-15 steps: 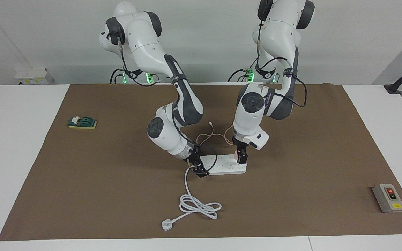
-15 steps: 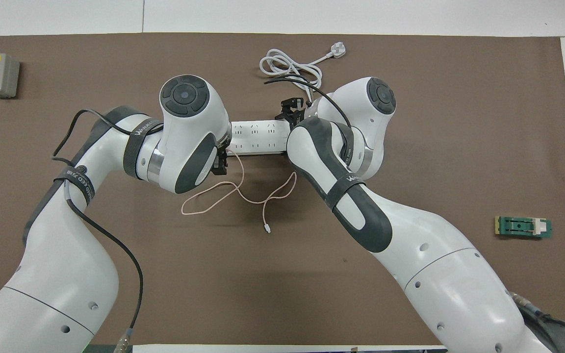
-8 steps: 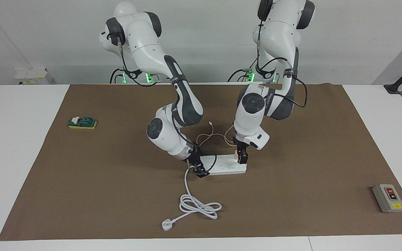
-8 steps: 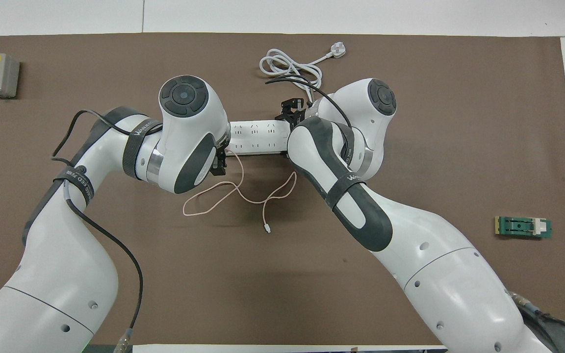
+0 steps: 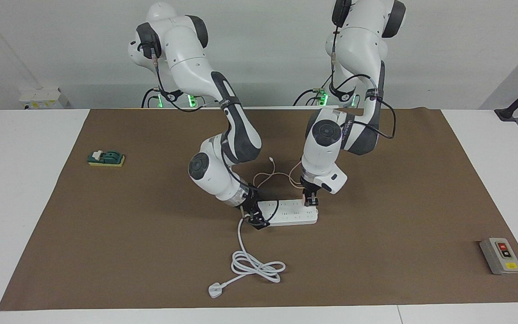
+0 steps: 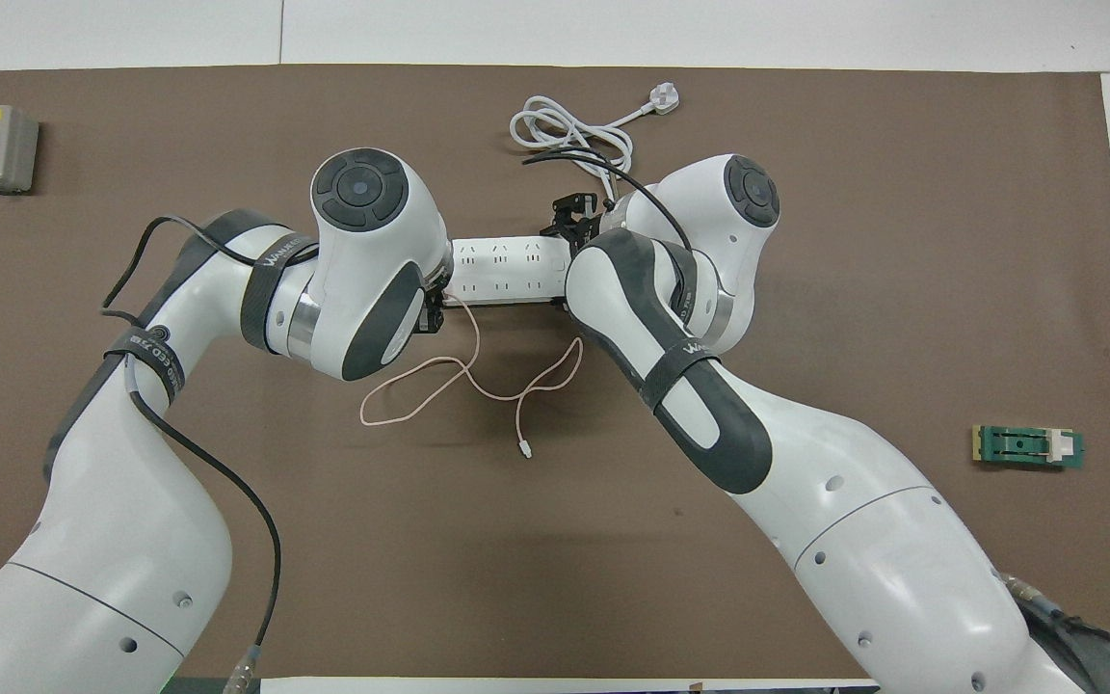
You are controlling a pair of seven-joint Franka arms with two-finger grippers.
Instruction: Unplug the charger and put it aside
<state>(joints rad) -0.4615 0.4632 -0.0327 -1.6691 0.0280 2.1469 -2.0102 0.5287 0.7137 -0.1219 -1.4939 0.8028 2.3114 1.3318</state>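
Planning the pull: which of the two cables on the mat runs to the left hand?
The thin pink cable, looping nearer the robots than the power strip, ends at the left hand. The thick white cord leaves the strip's other end.

A white bench (image 5: 25,189) fills the room's middle, most of its top covered by a brown mat (image 5: 151,252) that runs almost from end to end and leaves bare white strips at both ends and along the near and far edges. At the robots' end stands a plain pale grey wall (image 5: 263,54), evenly lit, with no hard shadows. A small white box (image 5: 41,98) with yellow labels sits at the wall's foot, toward the right arm's end. Black clamp brackets (image 5: 517,105) grip the bench at both ends there.
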